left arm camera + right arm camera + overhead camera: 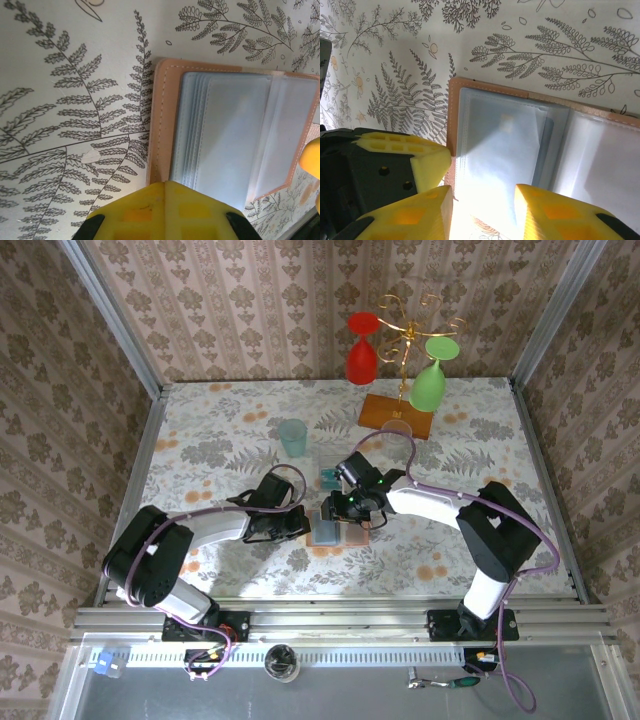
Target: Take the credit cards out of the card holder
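The open holder (327, 533) lies mid-surface (200, 420), pockets up. The left claw (165, 200), its fingers pinched together, sits at the holder's edge. The right claw (482, 210) hovers over a pocket, narrowly parted and gripping nothing. A teal card (328, 478) lies just behind, near a tumbler (292, 438). A glass rack (397, 412) stands further back, well apart.

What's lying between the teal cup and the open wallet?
A small teal card lies on the table between the cup and the wallet, seen in the top view.
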